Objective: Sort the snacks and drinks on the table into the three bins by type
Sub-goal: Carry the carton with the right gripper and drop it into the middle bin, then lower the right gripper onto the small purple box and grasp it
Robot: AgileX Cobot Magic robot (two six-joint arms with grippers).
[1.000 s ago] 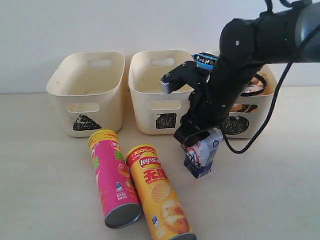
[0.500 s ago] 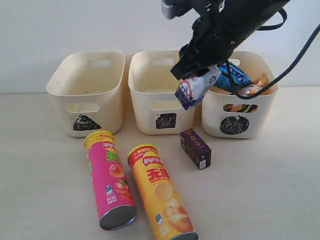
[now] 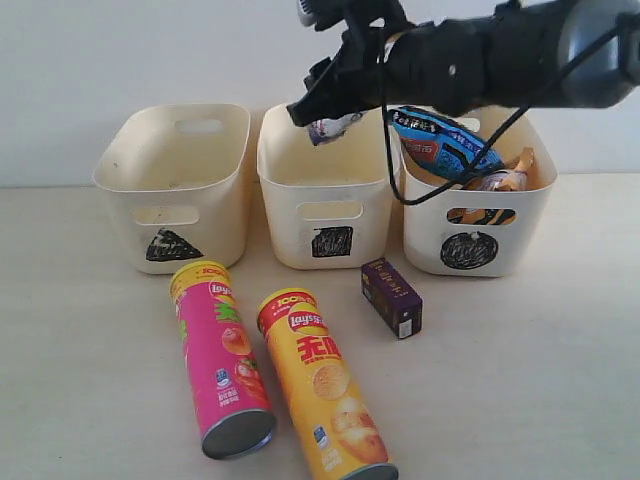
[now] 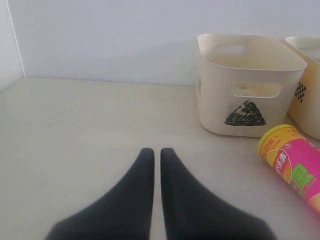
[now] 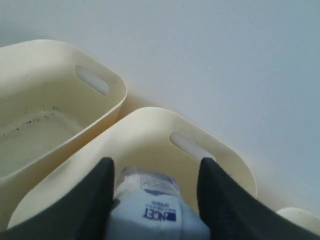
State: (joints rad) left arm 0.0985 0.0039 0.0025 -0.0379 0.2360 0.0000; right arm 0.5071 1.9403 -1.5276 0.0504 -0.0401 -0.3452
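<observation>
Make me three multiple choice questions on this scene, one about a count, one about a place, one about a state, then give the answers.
1. How many crisp tubes lie on the table?
A) one
B) three
C) two

2. Where is the white carton?
A) on the table
B) in the right gripper, above the square bin
C) lying across the tubes

3. What state is the left gripper in?
A) shut, holding nothing
B) wide open
C) shut on a tube

Answers:
1 C: only the pink tube and the orange-yellow tube lie there.
2 B: the right wrist view shows the carton between the jaws with the bin's opening below.
3 A: its jaws are together with nothing between them.
</observation>
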